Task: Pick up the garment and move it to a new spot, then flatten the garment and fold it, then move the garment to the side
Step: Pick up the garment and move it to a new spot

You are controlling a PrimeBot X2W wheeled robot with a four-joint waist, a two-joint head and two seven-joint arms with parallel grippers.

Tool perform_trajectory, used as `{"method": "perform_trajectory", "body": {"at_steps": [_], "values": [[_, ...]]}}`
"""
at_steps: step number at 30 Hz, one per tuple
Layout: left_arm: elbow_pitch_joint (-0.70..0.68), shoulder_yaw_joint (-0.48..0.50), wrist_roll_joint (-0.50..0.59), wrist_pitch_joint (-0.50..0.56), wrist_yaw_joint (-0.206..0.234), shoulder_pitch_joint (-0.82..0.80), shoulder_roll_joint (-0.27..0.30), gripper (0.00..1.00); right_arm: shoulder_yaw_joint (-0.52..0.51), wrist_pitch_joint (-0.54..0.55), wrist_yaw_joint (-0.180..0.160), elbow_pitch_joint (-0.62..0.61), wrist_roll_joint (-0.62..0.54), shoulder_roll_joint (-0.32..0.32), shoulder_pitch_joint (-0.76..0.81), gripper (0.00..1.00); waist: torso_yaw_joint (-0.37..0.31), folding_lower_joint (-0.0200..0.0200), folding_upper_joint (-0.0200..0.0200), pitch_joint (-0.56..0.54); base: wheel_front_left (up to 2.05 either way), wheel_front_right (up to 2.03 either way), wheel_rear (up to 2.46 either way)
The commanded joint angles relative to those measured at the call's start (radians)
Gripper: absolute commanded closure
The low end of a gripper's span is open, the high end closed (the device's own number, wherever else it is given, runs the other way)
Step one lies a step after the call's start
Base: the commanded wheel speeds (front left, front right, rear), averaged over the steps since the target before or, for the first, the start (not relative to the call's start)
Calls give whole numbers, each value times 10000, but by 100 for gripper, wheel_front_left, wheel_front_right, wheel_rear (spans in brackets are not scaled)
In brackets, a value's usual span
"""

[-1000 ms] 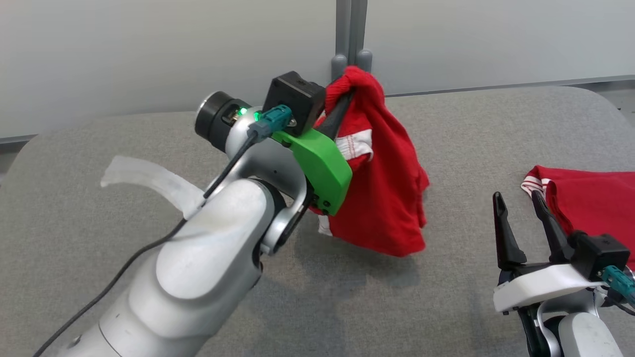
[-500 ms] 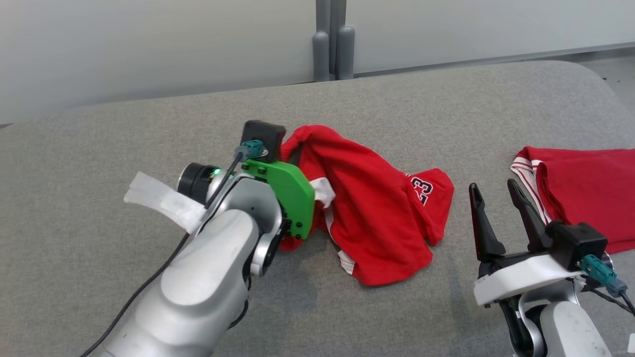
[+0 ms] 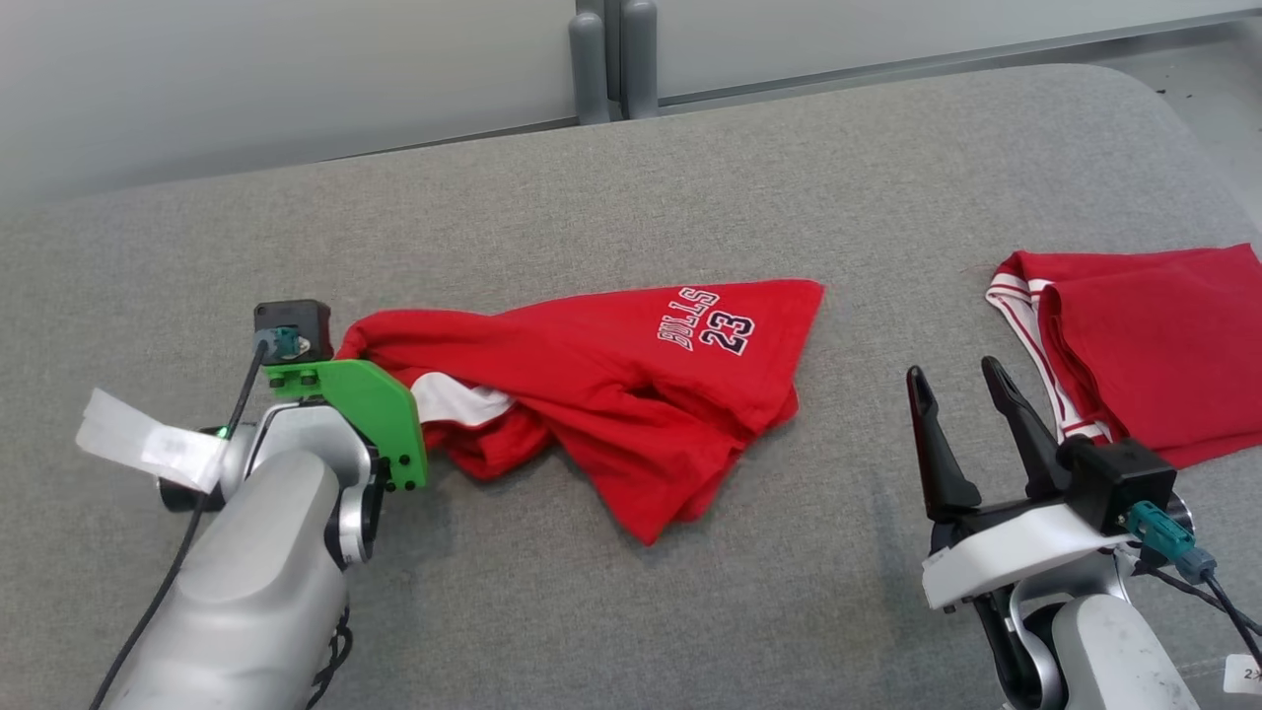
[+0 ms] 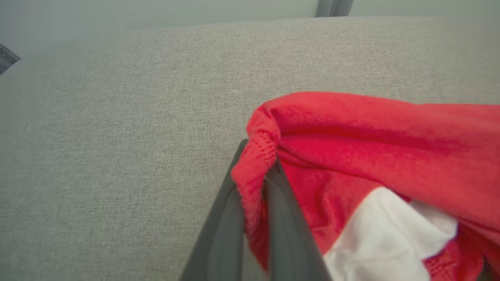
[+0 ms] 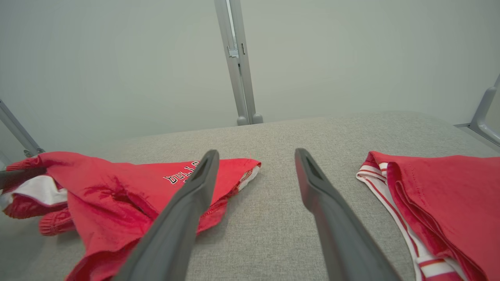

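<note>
- Bench [image 3: 631, 197]: grey woven fabric top, rounded far corners.
- Wall [image 3: 246, 79] behind it: plain pale grey-white panels, matte.
- Post [image 3: 611, 49]: grey metal upright at the panel seam, with two round-topped stubs at its foot, right at the bench's far edge.
- Trim strip [image 3: 887, 67]: grey, runs along the wall base on both sides of the post.
- Floor [image 3: 1223, 128]: grey sliver past the bench's far right corner, a few dark specks.
- Right wrist view: angled bar [image 5: 486, 113] at the right edge, slanted bar [image 5: 15, 130] at the far left, both metal.
- Light: even and diffuse, with soft shadows.
</note>
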Motion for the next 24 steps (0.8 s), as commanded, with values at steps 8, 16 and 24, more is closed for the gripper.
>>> {"method": "perform_trajectory", "body": {"at_steps": [8, 16, 24], "values": [[1054, 464, -399, -1044, -84, 302, 60, 0, 264, 19, 1, 117, -54, -24, -112, 0, -15, 0, 46, -58, 0, 0, 0], [1376, 561, -548, -2234, -540, 684, -25, 0, 194, 76, 1, 174, -160, -25, 130, 0, 265, 0, 46, -417, 0, 0, 0], [932, 551, -583, -3337, -752, 1485, -51, 0, 409, 254, 1, 280, -234, -25, 539, 0, 706, 0, 46, -990, 0, 0, 0]]}}
